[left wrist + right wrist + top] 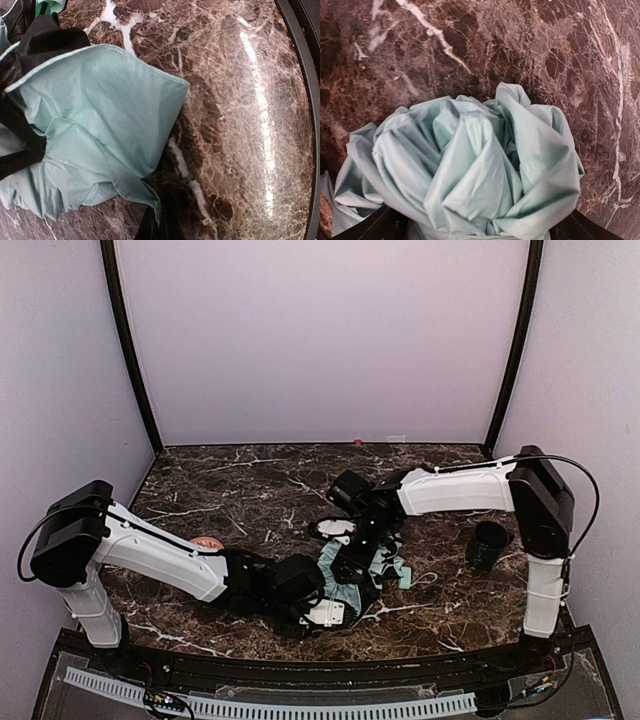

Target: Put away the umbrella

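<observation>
Looking down from the top view, the umbrella [388,566] lies crumpled on the marble table [230,490] just below frame centre, with the left pincer [322,608] at its lower left, the right pincer [358,558] over its middle and a dark cup [488,545] apart at the right. The left wrist view shows mint fabric filling its left half; this pincer is clenched, on what I cannot tell. The right wrist view shows bunched folds at lower centre between dark fingers [372,227] spread wide, released.

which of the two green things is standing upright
The dark green cup, upright near the right arm; the mint umbrella lies crumpled on the table.
</observation>
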`<action>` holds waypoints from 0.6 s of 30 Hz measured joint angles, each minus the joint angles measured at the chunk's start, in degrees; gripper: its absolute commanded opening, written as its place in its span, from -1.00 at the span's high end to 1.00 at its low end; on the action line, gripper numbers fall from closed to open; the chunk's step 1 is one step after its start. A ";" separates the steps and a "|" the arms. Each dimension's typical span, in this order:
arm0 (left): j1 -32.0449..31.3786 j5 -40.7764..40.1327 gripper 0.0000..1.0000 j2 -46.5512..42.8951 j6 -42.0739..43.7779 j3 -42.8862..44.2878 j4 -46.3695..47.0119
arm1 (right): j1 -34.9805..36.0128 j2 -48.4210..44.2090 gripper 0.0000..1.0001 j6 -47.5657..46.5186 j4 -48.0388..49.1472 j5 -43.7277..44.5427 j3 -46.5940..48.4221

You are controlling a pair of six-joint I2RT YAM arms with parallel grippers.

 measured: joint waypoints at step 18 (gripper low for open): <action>0.31 0.39 0.08 -9.14 -2.99 -9.16 1.57 | 1.62 1.18 0.80 1.81 4.72 7.87 -1.44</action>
